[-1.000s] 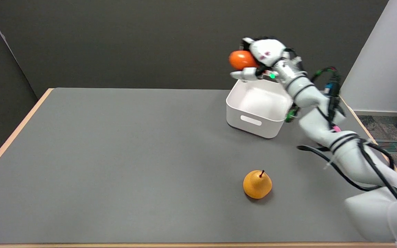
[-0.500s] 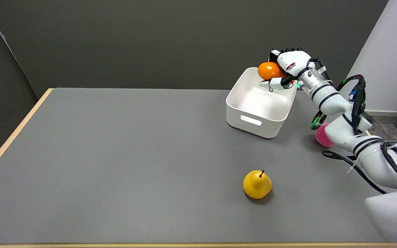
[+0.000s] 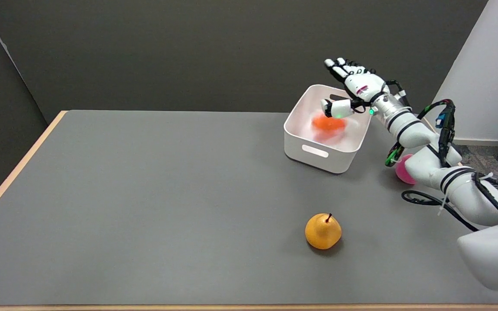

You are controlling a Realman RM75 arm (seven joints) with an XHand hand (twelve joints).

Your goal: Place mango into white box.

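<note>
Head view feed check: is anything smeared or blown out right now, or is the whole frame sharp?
Head view: the orange mango inside the white plastic box is motion-blurred, a soft orange smear with no clear outline; the white right hand above the box, open, is fairly crisp; the yellow-orange pear on the grey table is sharp with a soft shadow; the box interior looks bright, slightly washed out.

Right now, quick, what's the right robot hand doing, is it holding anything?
Right robot hand: open, fingers spread, holding nothing; it hangs over the white box, and the mango shows blurred inside the box.
</note>
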